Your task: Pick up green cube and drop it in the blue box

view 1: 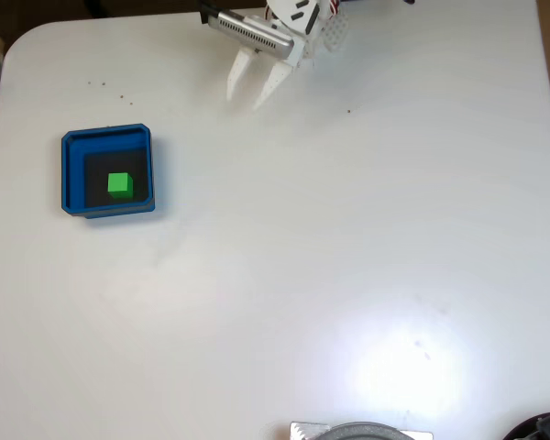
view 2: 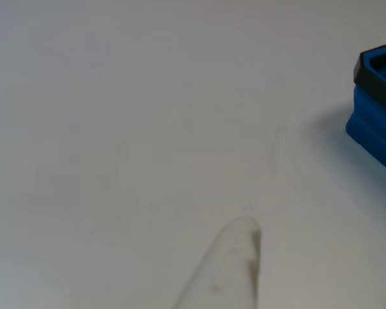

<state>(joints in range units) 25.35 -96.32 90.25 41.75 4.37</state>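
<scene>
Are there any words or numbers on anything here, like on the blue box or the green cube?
None can be read.
The blue box has plain walls with no writing.
The green cube inside it has plain sides.
The white table bears only a few dark specks, not letters.
The tool shows no label.

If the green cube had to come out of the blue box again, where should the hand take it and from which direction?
Probably straight from above, closing on two opposite flat side faces of the green cube. It sits on the dark floor of the blue box, whose raised walls block any sideways approach. The open hand is far off near the table's top edge.
</scene>
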